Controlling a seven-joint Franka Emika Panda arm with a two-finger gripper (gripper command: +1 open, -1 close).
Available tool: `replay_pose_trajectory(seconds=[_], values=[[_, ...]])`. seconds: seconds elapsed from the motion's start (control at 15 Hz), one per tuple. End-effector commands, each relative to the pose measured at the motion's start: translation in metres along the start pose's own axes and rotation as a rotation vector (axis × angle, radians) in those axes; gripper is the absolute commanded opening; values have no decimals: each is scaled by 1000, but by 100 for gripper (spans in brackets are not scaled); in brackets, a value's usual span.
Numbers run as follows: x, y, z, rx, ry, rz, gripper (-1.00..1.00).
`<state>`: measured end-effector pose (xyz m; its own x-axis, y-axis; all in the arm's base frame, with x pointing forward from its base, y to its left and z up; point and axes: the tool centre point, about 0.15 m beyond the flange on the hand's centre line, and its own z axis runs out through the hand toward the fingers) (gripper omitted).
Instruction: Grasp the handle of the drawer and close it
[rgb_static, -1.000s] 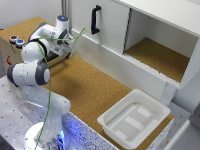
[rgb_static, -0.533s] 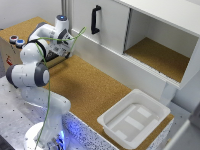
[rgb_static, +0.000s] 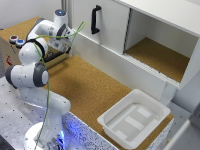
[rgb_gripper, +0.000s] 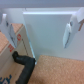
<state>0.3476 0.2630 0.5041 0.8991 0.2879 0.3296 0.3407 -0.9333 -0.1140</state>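
White plastic made up the bin (rgb_static: 134, 119), a shallow tray with a raised rim and flat pale patches on its floor, lying on the cork surface (rgb_static: 90, 87) at the exterior view's lower right. We judged it light, stiff and fairly slick, likely to slide at a push; no handle showed on it, so the rim looked the likeliest hold. Our pincer (rgb_gripper: 37, 27) hung spread and empty, well apart from it, pointing down by the wooden box (rgb_static: 112, 27) with its black handle (rgb_static: 95, 19).
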Motion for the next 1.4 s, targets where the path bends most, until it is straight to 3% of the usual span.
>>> replay_pose_trajectory(seconds=[0.0,0.2,0.47,0.6,0.8,1.2,1.27,1.33], values=[[41,-29,-44,-39,-171,-163,100],[34,-67,-63,-4,-255,-318,100],[24,-112,-70,-52,-370,-500,100],[20,-128,-67,-37,-396,-533,100],[15,-155,-73,-31,-389,-610,100],[-34,-204,-87,48,-326,-835,100],[-46,-211,-87,71,-315,-867,-100],[-60,-217,-86,88,-316,-911,-100]])
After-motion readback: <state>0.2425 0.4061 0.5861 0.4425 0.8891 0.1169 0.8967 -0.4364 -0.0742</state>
